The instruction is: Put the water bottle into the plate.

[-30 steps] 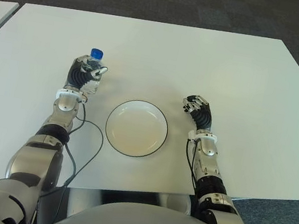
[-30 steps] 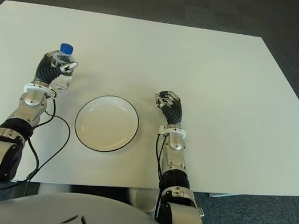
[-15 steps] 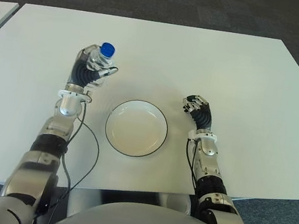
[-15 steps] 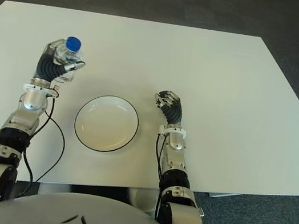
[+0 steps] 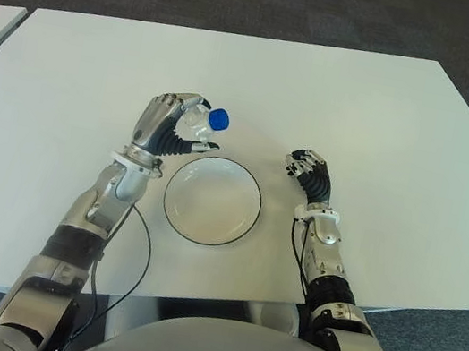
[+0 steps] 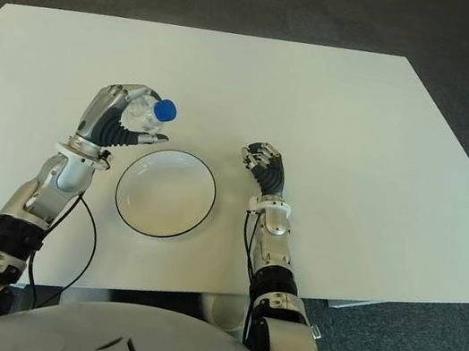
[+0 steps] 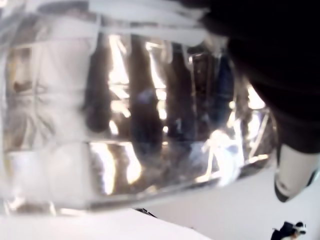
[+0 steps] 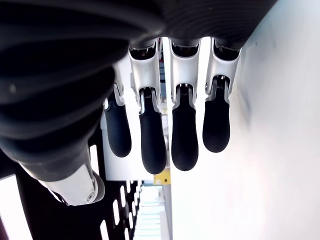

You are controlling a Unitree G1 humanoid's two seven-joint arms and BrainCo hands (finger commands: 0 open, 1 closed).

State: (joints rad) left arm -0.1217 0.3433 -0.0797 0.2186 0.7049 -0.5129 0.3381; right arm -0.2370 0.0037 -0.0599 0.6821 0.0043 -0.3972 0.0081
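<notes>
Left robot hand (image 5: 164, 123) grips the water bottle (image 5: 200, 123) tilted beside the plate (image 5: 212, 200); centre it, then lower gently.

**Bottle swings toward the plate**

The left robot hand (image 5: 163, 124) has lifted the water bottle (image 5: 200, 121) off the tabletop and carried it rightward; it now hangs tipped, blue cap (image 5: 218, 119) pointing right, just above the plate's (image 5: 212, 200) far-left rim.

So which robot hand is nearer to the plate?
Left. The left robot hand holds the water bottle just beyond the plate rim; the right robot hand is beside it, farther off.
</notes>
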